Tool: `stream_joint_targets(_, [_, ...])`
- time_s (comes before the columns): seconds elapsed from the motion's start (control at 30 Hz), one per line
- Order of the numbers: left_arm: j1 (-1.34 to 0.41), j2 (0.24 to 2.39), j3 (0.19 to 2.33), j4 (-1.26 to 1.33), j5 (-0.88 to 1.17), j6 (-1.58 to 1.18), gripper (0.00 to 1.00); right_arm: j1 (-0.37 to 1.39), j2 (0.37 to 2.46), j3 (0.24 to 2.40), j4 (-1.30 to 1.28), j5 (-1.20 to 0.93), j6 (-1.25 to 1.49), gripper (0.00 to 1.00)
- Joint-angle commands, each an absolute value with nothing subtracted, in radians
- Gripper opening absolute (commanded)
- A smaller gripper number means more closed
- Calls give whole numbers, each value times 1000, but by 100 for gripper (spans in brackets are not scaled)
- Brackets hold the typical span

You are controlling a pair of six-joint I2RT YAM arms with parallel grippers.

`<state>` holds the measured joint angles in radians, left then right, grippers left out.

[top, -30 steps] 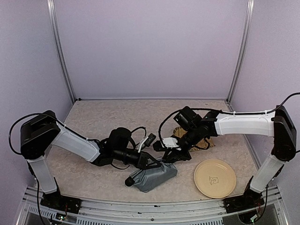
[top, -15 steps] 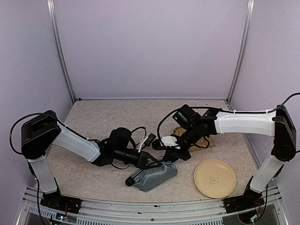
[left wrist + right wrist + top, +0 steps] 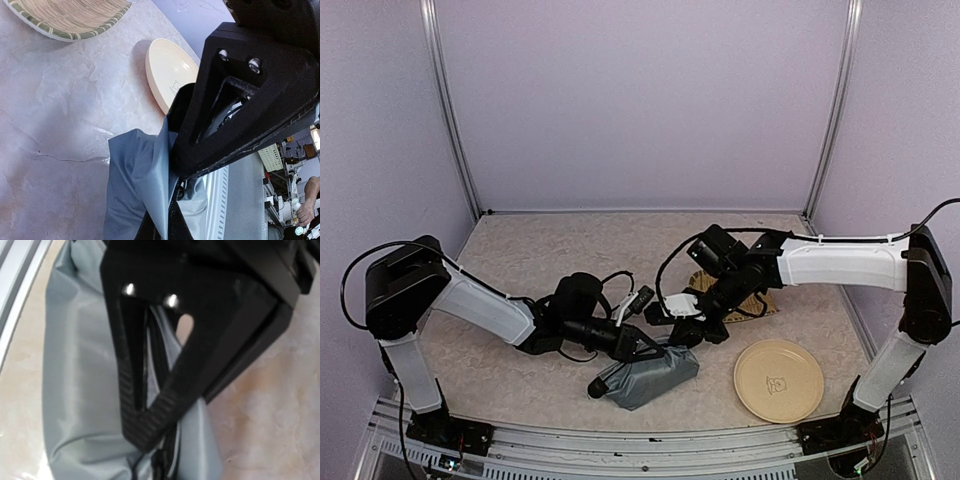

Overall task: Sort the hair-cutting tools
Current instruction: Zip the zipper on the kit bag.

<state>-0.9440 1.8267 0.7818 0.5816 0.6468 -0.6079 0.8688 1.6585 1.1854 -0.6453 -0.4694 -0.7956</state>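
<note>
The hair-cutting tools do not show plainly in any view, so you cannot tell from here where they lie; they may be inside the pouch or hidden behind the arms. Nearest you, the grey-blue pouch lies on the desk close to the front edge, and a cream plate sits apart to its right. Just beyond the pouch, the left tool stays clenched on a raised fold of the cloth beside the zip, as it was a second ago. The change is on the other side. The right tool, whose jaws stood partly parted a second ago, has now clamped shut at the pouch's far edge. Its wrist view shows grey cloth and the dark zip line caught at its finger, while the arm has barely shifted and the pouch has not visibly moved. You now seem to have one pinch on the cloth beside the zip and one at the zip itself, so the step in hand looks like pulling the pouch open. Nothing appears sorted yet. The cloth is limp and thin, so draw the two apart gently or one grip may slip. Farther back, the woven tray lies partly under the right arm, and that arm hides what the tray holds.
</note>
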Motion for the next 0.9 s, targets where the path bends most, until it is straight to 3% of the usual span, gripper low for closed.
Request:
stream_joint_targets(0.0, [-926, 1838, 798, 472, 616, -589, 1, 829, 1617, 1131, -748, -434, -812, 0])
stream_joint_targets(0.43, [-885, 1775, 807, 356, 553, -531, 1, 700, 1605, 1074, -868, -450, -833, 0])
stream_joint_targets(0.6, [-908, 1768, 847, 344, 561, -490, 8, 698, 1589, 1113, -839, -498, -807, 0])
stream_joint_targets(0.63, [-912, 1766, 863, 330, 544, -481, 12, 698, 1589, 1126, -837, -512, -803, 0])
stream_joint_targets(0.73, [-917, 1746, 902, 272, 456, -474, 47, 698, 1592, 1171, -826, -555, -784, 5])
stream_joint_targets(0.8, [-917, 1736, 928, 214, 407, -461, 59, 697, 1594, 1192, -818, -578, -770, 9])
stream_joint_targets(0.87, [-921, 1724, 962, 133, 363, -423, 64, 696, 1592, 1212, -810, -597, -758, 12])
